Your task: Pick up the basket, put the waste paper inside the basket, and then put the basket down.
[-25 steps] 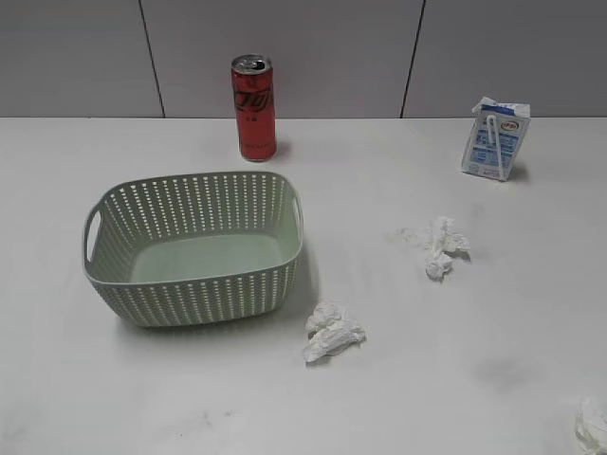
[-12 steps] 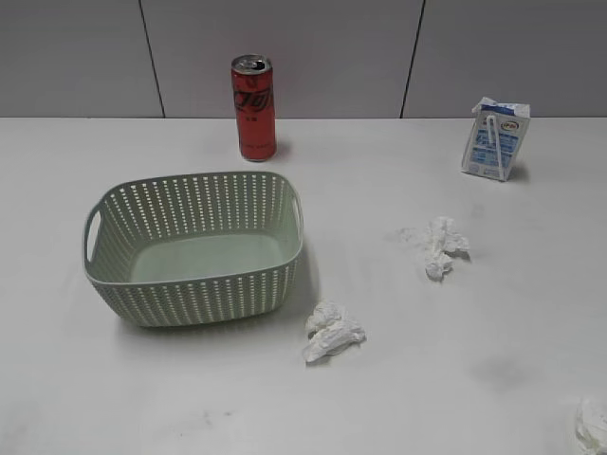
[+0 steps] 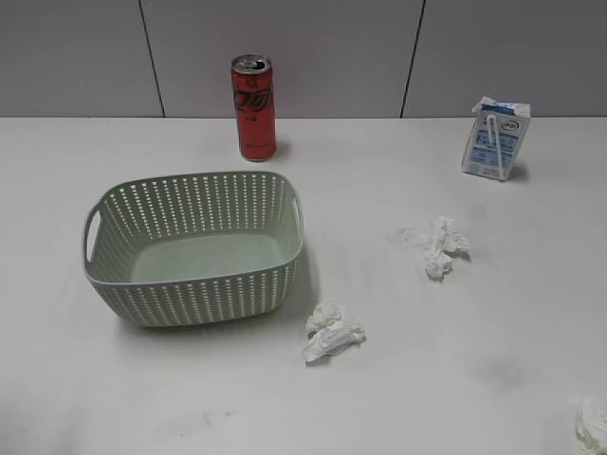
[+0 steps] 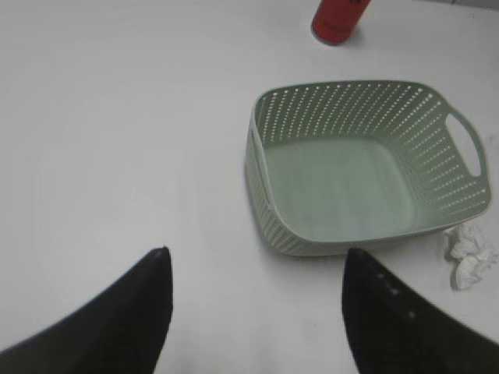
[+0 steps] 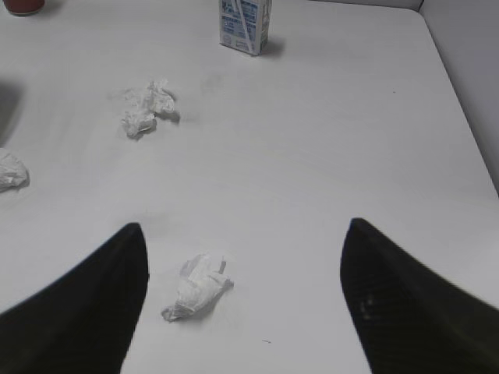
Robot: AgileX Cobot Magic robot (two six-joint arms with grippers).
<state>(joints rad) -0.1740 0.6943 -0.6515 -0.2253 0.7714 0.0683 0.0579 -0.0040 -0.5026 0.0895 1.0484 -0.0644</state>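
The sage-green basket stands empty on the white table at the left; it also shows in the left wrist view. Three wads of waste paper lie on the table: one by the basket's right front corner, one at mid right, one at the bottom right edge. My left gripper is open and empty, above bare table short of the basket. My right gripper is open and empty, above a wad that lies between its fingers. Neither gripper shows in the exterior view.
A red drink can stands behind the basket. A blue-and-white carton stands at the back right, also in the right wrist view. A grey panelled wall runs behind the table. The table's right edge shows in the right wrist view.
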